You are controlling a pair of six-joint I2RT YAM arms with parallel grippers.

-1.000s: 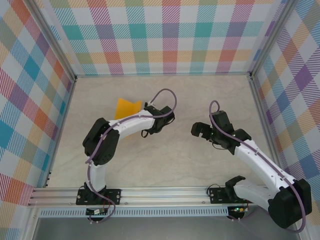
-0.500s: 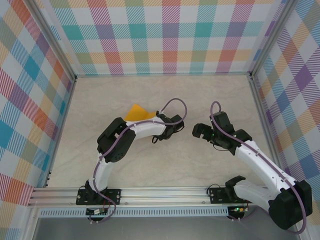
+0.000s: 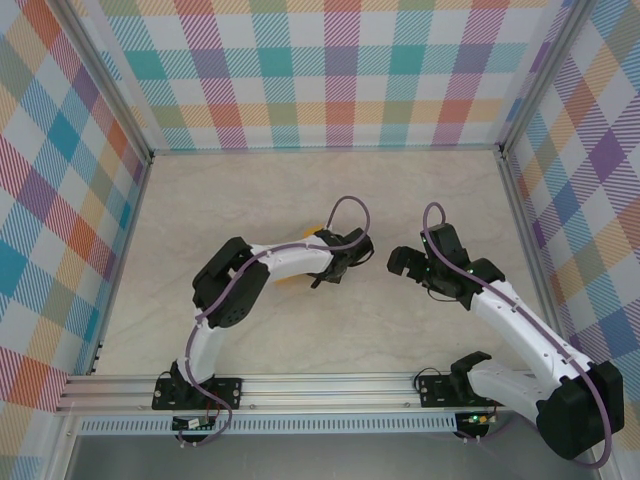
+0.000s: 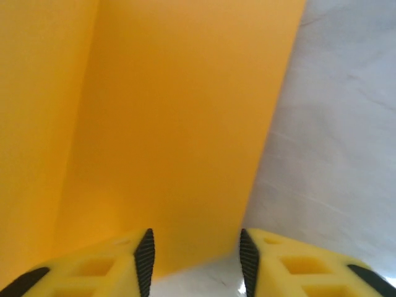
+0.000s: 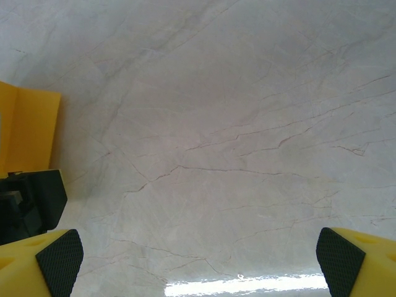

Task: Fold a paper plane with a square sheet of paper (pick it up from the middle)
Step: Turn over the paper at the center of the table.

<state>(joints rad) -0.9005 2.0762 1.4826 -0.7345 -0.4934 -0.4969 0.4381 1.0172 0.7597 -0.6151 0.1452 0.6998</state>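
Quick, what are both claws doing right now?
Left gripper: open, paper at its fingertips, not pinched.
Right gripper: open wide, holding nothing.

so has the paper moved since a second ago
Yes. In the top view the paper has slid right and toward the near edge, away from the back-left corner post, and now lies mostly hidden under the left arm.

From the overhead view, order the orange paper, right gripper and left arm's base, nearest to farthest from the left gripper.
1. orange paper, at the fingertips of the left gripper
2. right gripper, just to its right
3. left arm's base, near edge, lower left
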